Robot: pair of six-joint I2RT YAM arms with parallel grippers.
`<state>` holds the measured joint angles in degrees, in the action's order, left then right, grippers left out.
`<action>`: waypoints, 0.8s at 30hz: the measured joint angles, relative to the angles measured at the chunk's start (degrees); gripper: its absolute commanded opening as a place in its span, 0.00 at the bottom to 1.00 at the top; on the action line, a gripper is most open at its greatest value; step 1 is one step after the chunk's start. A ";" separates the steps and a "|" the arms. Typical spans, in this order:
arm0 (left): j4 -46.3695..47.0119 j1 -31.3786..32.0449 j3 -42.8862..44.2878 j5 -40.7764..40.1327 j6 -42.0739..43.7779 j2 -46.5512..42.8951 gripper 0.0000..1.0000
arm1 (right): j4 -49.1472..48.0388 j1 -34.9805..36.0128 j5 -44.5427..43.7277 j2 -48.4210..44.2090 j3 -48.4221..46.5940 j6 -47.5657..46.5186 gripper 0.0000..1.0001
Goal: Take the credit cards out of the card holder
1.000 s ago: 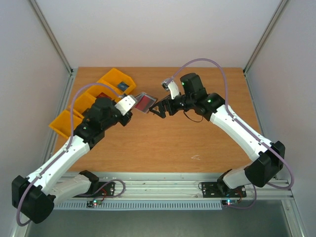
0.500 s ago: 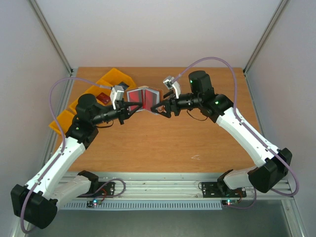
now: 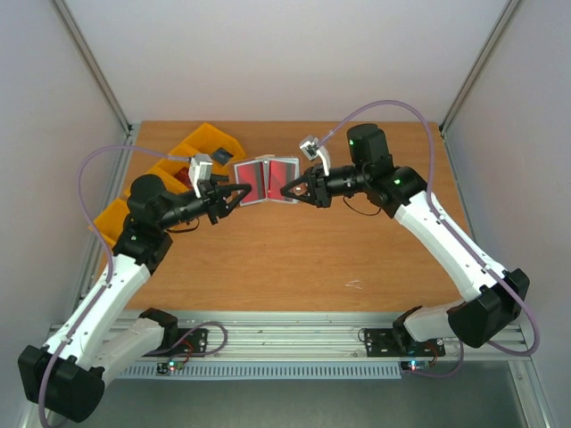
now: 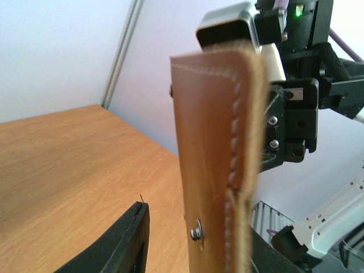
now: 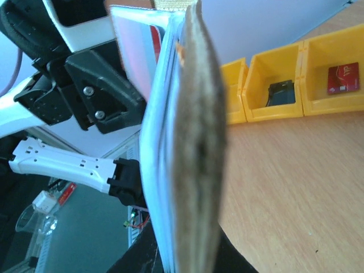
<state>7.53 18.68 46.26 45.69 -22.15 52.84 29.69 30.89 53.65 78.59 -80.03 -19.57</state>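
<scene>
Right tool (image 3: 288, 189) clamps one edge of the card holder (image 3: 265, 179); left tool (image 3: 239, 196) gapes beside it

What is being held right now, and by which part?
The right gripper clamps the open wallet at its right edge; the left gripper is open.

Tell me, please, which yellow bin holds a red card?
The rightmost yellow bin in the right wrist view: a red card lies in it, while its neighbour holds a dark object.
</scene>
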 measured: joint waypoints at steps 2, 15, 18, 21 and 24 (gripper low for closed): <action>-0.04 -0.26 -0.20 -0.59 0.04 -0.33 0.32 | 2.43 -0.35 0.48 0.00 -1.05 -1.07 0.01; 1.46 -0.35 -0.55 2.56 0.09 -0.37 0.00 | 7.17 -1.25 2.12 0.92 -4.15 -4.52 0.32; -0.22 -0.33 -0.50 -0.35 0.11 -0.37 0.00 | 6.88 -3.23 1.88 0.90 -4.13 -3.17 0.47; -5.01 -0.33 -0.48 -7.69 1.38 -0.35 0.00 | 7.34 -7.32 -2.21 0.85 -4.15 -1.22 0.44; -11.13 0.50 -0.39 -18.27 5.68 -0.04 0.00 | 11.98 -10.10 -10.27 1.42 -6.47 -0.22 0.40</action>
<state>-3.60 19.18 45.87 27.42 -16.47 52.80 41.67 20.80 43.38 80.01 -86.50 -19.79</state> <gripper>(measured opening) 0.061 0.435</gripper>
